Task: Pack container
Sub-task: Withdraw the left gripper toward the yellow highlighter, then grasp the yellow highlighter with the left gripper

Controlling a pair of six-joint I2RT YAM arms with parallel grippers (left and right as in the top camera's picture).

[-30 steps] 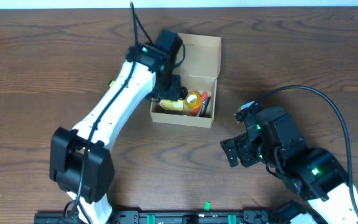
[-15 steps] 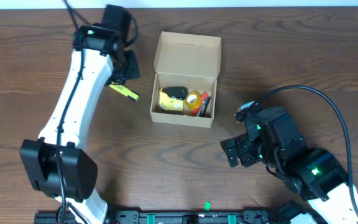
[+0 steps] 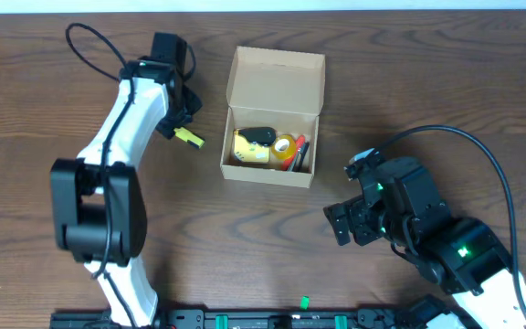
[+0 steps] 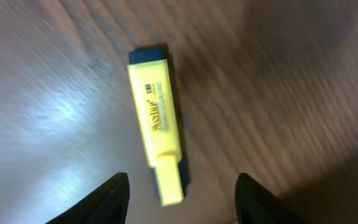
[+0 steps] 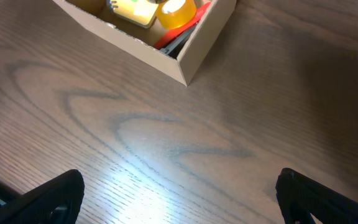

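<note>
Tan-brown cardboard container point(image 3: 268, 174): rectangular box, hinged flap lid folded back towards the far edge of the table point(image 3: 446, 73), interior exposed. It stands a little left of the table's centre in the overhead view. The right wrist view shows its near corner and one side wall point(image 5: 209, 36).

Contents, packed against the front wall:
- yellow block-shaped item point(image 3: 247, 152), left side
- small black item point(image 3: 261, 135), resting above the yellow one
- yellow-orange tape roll point(image 3: 284, 146), to the right of both
- red and dark pen-like pieces point(image 3: 301, 148), along the right wall; exact kind cannot be told

Outside the container:
- yellow highlighter point(image 3: 188, 137), dark-capped, flat on the table just left of the box and apart from it. The left wrist view shows it lengthwise with printed lettering on the barrel point(image 4: 156, 118); that picture is blurred.

Left claw point(image 3: 181, 111): over the table beside the highlighter, to the left of the lid. From the wrist, its two dark fingers point(image 4: 112, 199) stand apart on either side of the highlighter's near end, with a gap on both sides. Parted, gripping nothing.

Right claw point(image 3: 340, 225): over bare table to the right of the container and nearer the front edge, well apart from it. Its fingers point(image 5: 48, 198) sit at the two lower corners of the wrist view, spread to full width, with only wood grain between them. Empty.
</note>
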